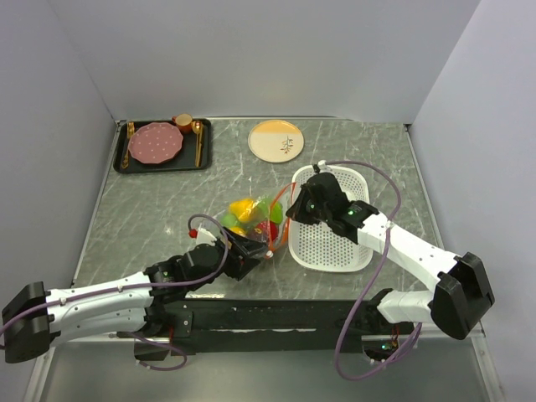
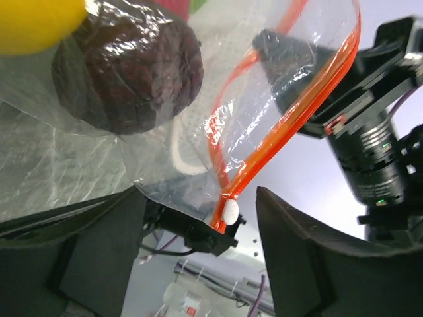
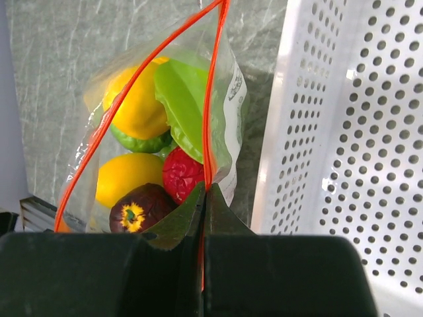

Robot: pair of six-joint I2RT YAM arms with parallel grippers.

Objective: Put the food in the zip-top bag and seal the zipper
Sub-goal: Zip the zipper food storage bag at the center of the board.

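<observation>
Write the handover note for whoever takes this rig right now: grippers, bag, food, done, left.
Right gripper: shut on the zipper.
Left gripper: open around the slider.
Zip-top bag: between the two arms, beside the white basket, with the food inside.
Done: food bagged.
Left: the zipper gapes open; run it shut.
</observation>
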